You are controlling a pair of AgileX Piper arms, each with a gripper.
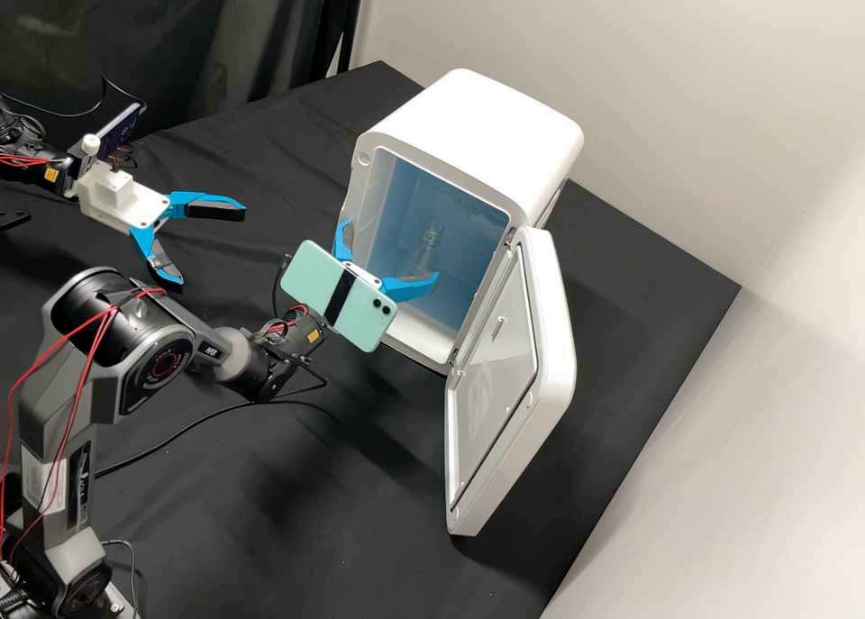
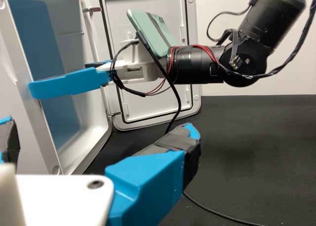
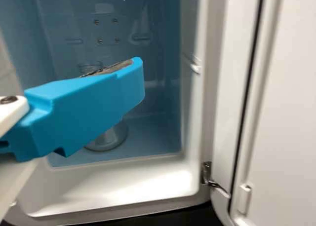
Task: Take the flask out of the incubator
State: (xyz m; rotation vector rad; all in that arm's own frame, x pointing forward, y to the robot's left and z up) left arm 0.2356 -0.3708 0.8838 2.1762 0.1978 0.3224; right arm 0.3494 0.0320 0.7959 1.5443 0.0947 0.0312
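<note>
The white incubator (image 1: 478, 132) stands on the bench with its door (image 1: 514, 376) swung open and a blue inside. A clear glass flask (image 1: 431, 243) stands upright on its floor toward the back. My right gripper (image 1: 389, 257) is open at the opening, its fingertips just inside and short of the flask. In the right wrist view one blue finger (image 3: 89, 105) covers most of the flask (image 3: 106, 139), whose base shows below it. My left gripper (image 1: 205, 246) hangs open and empty over the bench, left of the incubator.
The open door (image 2: 148, 38) stands to the right of the opening, beside the right arm (image 2: 197, 63). A mint-green phone-like device (image 1: 338, 295) rides on the right wrist. Cables (image 1: 180, 434) trail over the black bench. The bench edge (image 1: 631, 475) lies right of the door.
</note>
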